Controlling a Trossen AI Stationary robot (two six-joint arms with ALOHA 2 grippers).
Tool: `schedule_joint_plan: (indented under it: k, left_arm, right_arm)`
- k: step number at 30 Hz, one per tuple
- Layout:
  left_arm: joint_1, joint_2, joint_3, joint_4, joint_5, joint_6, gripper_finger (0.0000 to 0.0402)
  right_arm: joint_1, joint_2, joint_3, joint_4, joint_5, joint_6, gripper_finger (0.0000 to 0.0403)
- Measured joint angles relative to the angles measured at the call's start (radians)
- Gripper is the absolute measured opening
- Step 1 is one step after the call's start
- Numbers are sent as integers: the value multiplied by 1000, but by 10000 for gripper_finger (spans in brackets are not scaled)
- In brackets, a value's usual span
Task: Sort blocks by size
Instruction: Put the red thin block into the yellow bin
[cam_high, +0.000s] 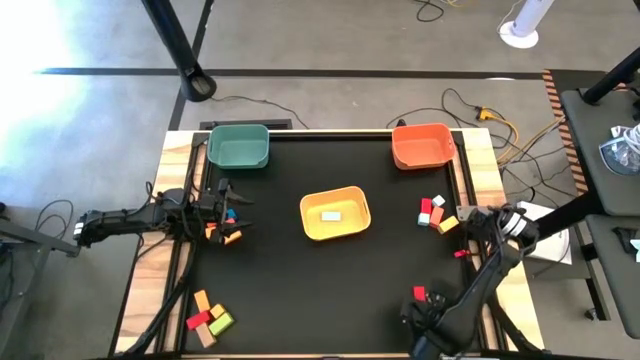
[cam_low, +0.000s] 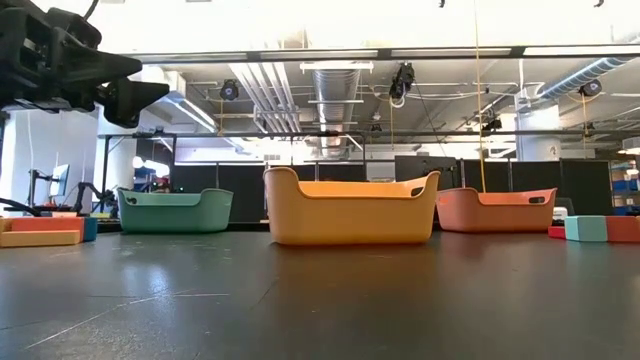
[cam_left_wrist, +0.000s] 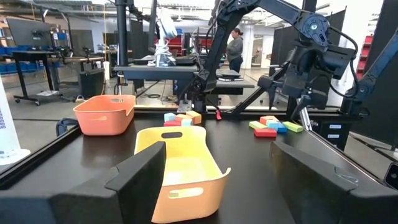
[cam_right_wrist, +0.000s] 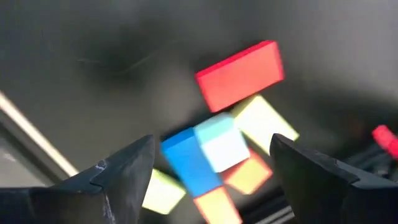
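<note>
Both grippers open-fingered: left gripper mid-left, right gripper above blocks.

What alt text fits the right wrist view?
The right tool, open, hovers over a cluster of blocks on the dark table: a red bar next to blue, pale blue, yellow and orange pieces, blurred.

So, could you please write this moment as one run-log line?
left hand: open, facing yellow bin | right hand: open, above block cluster | bins: green, orange
</note>
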Motion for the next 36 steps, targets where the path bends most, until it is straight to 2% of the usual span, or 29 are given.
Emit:
schedule_joint_plan:
  k: [11,25,36]
  left_arm:
    - [0,0,0,0,0,0,274]
    - [0,0,0,0,0,0,274]
    - [0,0,0,0,0,0,274]
  right_arm:
    - [-74,-2,0,-21,6,-132,296]
    - [-71,-2,0,-6,11,-131,302]
    - [-70,-2,0,17,11,-128,291]
